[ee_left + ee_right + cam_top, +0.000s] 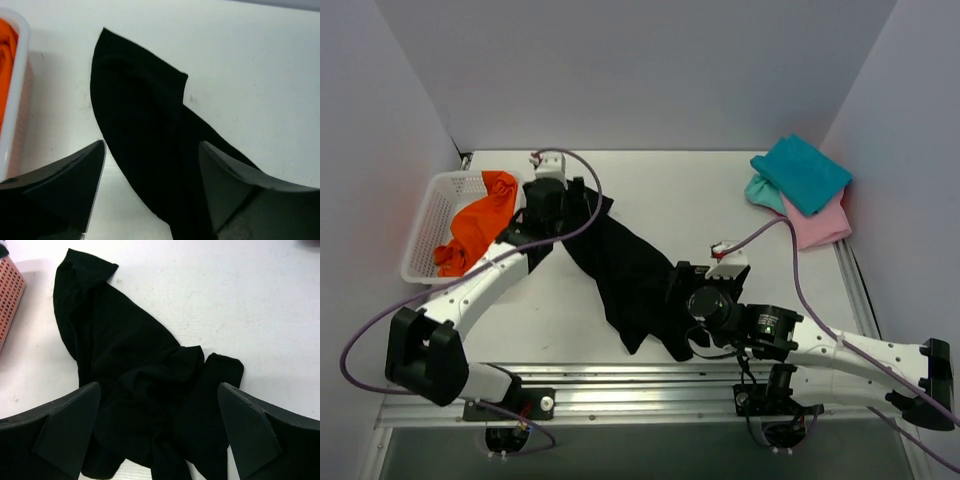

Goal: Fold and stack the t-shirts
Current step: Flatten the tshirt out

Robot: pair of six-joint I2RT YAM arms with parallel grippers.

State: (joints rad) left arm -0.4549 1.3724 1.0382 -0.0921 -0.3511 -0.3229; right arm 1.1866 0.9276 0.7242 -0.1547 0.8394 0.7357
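The black t-shirt (620, 265) lies in a rumpled diagonal strip mid-table, its far edge just beside the white mesh basket (420, 235) holding the orange shirt (480, 220). Over that far end hangs the left gripper (152, 150), fingers apart. Over the bunched near end, the right gripper (157, 390) is spread wide too. Bare table (720, 200) lies between it and the teal shirt (802, 172) atop the pink shirt (825, 228), far right.

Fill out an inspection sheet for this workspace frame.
Surface: white table, metal rail along near edge.
Job's things: black t-shirt crumpled, unfolded, mid-table; orange shirt in white basket, far left; teal shirt folded atop pink shirt, far right.
Clutter: nothing seen.
Grippers: left pincer open above black t-shirt's far end; right pincer open above its near end.
Cables: purple cables loop off both arms.
Surroundings: plain pale walls on three sides.
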